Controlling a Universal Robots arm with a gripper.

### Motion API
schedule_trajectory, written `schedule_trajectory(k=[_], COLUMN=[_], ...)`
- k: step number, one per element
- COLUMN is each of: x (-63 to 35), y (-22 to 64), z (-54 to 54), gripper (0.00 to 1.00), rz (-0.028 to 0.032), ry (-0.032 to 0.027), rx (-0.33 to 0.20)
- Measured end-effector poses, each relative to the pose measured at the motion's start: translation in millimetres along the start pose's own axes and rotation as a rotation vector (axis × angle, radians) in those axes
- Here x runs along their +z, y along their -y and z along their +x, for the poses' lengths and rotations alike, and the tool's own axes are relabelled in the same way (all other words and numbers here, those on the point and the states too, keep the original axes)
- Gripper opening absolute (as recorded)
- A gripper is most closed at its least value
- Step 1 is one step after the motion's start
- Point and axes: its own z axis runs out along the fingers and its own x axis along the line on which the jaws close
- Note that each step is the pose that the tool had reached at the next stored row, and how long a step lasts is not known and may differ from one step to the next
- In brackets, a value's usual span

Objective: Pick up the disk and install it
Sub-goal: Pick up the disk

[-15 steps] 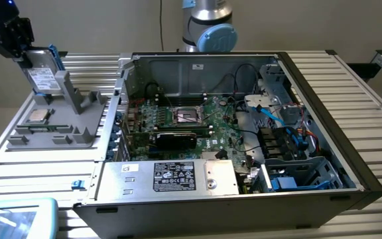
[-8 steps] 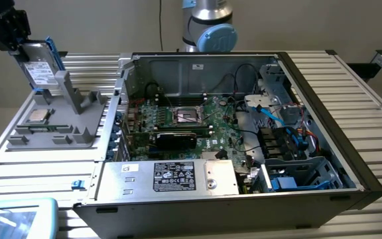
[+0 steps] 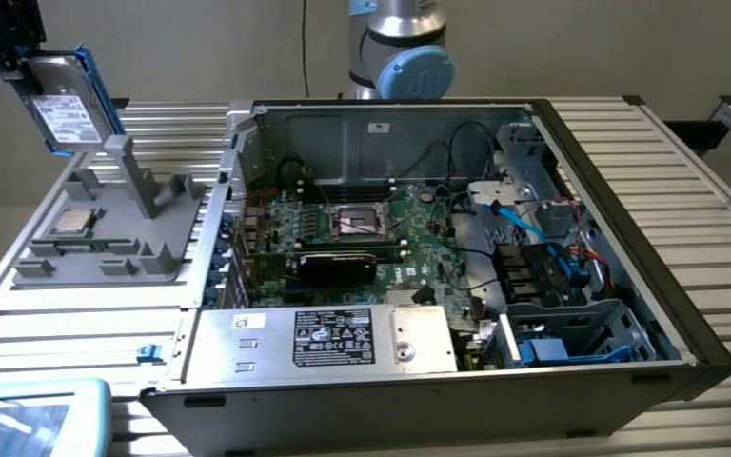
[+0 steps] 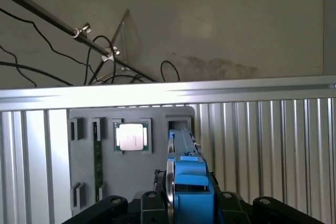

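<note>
The black gripper [image 3: 16,59] is up in the air, its fingers pinching the flat silver-grey disk [image 3: 68,107] with its white label and bright blue plastic carrier. The disk hangs tilted just beneath the gripper. Seen from the wrist, the carrier's blue edge [image 4: 189,177] is clamped between the jaws of the gripper [image 4: 186,205]. Below the gripper lies a grey moulded plastic fixture [image 3: 99,259] holding a small square silver processor chip [image 3: 73,222]. Lower and well off to the side stands the open black computer case [image 3: 620,238], on a ribbed aluminium table [image 3: 73,324].
</note>
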Motion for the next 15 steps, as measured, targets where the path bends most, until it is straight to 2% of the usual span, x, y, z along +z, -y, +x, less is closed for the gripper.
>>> schedule_trajectory(k=[8, 15], x=[-36.7, -68.3], y=[3.6, 17.8], z=[0.1, -0.4], gripper=[0.37, 0.37], rz=[0.0, 0.0002], ry=[0.0, 0.0], rx=[0.0, 0.0])
